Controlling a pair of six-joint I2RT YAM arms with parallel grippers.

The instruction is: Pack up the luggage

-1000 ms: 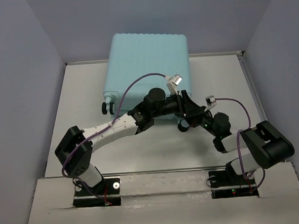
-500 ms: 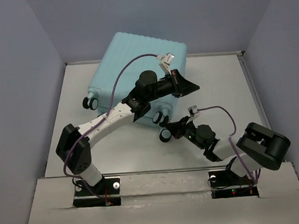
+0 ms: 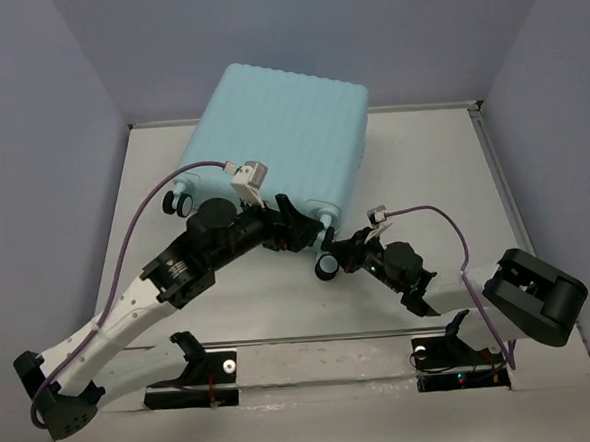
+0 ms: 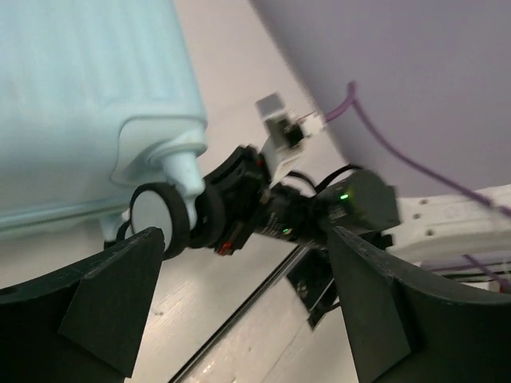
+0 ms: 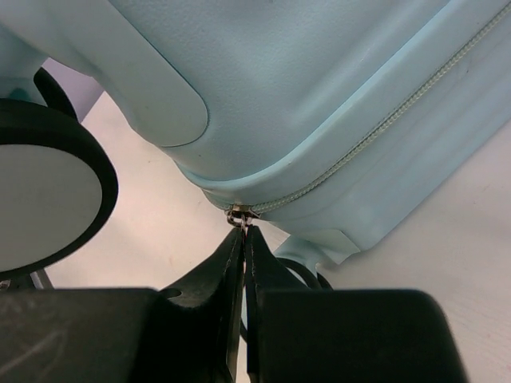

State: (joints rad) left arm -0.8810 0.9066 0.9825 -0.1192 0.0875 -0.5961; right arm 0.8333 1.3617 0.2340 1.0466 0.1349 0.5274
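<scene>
The luggage (image 3: 284, 121), a closed pale aqua ribbed suitcase, lies flat and turned at an angle at the back of the table. Its near edge shows a zipper line (image 5: 351, 155) and caster wheels (image 3: 327, 267). My right gripper (image 5: 243, 231) is shut on the small metal zipper pull (image 5: 240, 215) at the suitcase's near corner, beside a wheel (image 5: 40, 195). My left gripper (image 3: 294, 229) hangs open just in front of the near edge, holding nothing. Its fingers (image 4: 108, 299) stand wide apart, framing the corner wheel (image 4: 156, 227) and the right gripper (image 4: 263, 207).
A second wheel pair (image 3: 181, 202) sticks out at the suitcase's left corner. The table's raised side rails (image 3: 492, 159) and the grey walls bound the space. The left arm's links (image 3: 111, 332) stretch low across the near left of the table.
The left gripper opened and moved left by the suitcase's near edge, its arm dropping low. The suitcase turned clockwise a second ago. The right gripper stayed shut at the near corner.
</scene>
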